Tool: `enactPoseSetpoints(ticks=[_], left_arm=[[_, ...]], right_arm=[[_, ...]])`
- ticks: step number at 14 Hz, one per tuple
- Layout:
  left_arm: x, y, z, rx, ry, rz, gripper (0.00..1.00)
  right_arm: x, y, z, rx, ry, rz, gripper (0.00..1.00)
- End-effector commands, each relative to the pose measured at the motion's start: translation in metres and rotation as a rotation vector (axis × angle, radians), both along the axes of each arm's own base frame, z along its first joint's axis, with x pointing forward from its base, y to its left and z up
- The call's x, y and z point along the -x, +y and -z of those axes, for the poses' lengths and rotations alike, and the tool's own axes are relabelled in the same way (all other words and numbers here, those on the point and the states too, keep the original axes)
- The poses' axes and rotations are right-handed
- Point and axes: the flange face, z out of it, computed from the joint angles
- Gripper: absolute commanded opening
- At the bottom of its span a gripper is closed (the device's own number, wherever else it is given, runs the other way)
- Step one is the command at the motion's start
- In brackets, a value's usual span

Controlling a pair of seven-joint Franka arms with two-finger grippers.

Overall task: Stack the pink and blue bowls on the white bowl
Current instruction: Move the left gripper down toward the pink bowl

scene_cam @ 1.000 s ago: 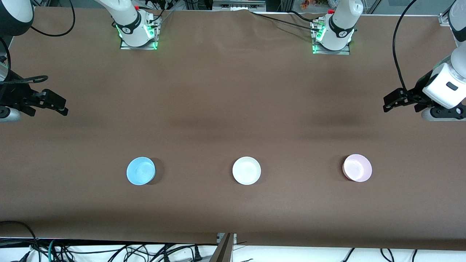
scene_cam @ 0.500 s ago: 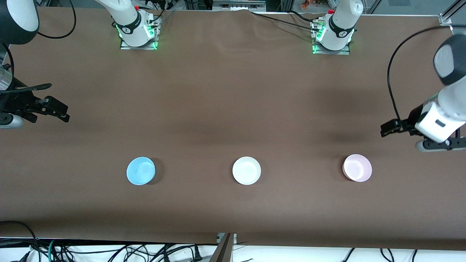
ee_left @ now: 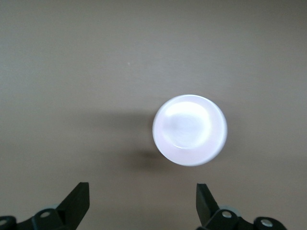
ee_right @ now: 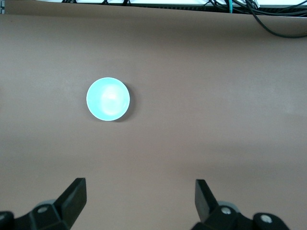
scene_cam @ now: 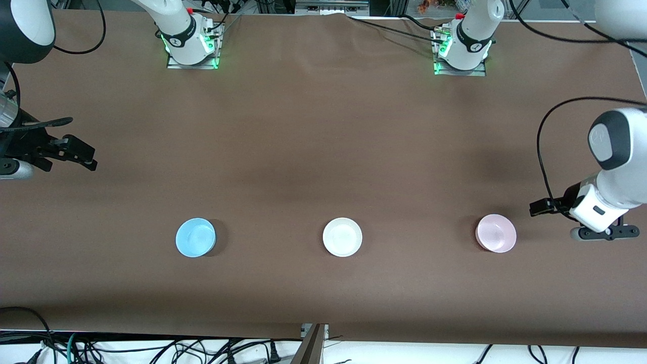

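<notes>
Three small bowls stand in a row on the brown table: the blue bowl (scene_cam: pixel 195 237) toward the right arm's end, the white bowl (scene_cam: pixel 342 236) in the middle, the pink bowl (scene_cam: pixel 496 233) toward the left arm's end. My left gripper (scene_cam: pixel 541 208) hangs open and empty over the table just beside the pink bowl, at the left arm's end. Its wrist view shows the pink bowl (ee_left: pixel 189 130) ahead of the open left gripper (ee_left: pixel 142 206). My right gripper (scene_cam: pixel 81 151) waits open over the right arm's end, and its wrist view shows the blue bowl (ee_right: pixel 108 99) well ahead of the right gripper (ee_right: pixel 141 201).
The two arm bases (scene_cam: pixel 191 45) (scene_cam: pixel 462 50) stand along the table's edge farthest from the front camera. A black cable (scene_cam: pixel 543 151) loops from the left arm. Loose cables (scene_cam: pixel 151 349) lie below the table's near edge.
The left arm has swung toward the front camera, bringing its gripper close beside the pink bowl. The right gripper has hardly moved. The bowls have not moved.
</notes>
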Motion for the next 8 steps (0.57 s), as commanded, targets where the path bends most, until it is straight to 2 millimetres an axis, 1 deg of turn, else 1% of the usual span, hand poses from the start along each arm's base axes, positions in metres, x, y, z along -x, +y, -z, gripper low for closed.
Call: enactPoseSetpoints(ticks=[1, 3, 4, 6, 7, 8], left_arm=[[-0.012, 0.009, 0.043, 0.011, -0.017, 0.022, 0.96], [-0.013, 0.007, 0.073, 0.009, -0.02, 0.023, 0.95], [-0.011, 0.005, 0.083, 0.01, -0.019, 0.019, 0.95], [-0.011, -0.002, 0.094, 0.013, -0.013, 0.022, 0.94], [-0.011, -0.004, 0.105, 0.018, -0.003, 0.018, 0.92], [-0.012, -0.005, 0.111, 0.034, -0.014, 0.005, 0.91]], right_arm=[[-0.001, -0.002, -0.002, -0.018, -0.009, 0.017, 1.0], [-0.001, -0.002, -0.003, -0.018, -0.011, 0.016, 1.0], [-0.001, -0.001, -0.003, -0.018, -0.011, 0.016, 1.0], [-0.002, -0.001, -0.003, -0.018, -0.015, 0.016, 1.0], [-0.002, 0.0, -0.003, -0.018, -0.015, 0.013, 1.0], [-0.002, 0.001, -0.003, -0.018, -0.017, 0.013, 1.0]])
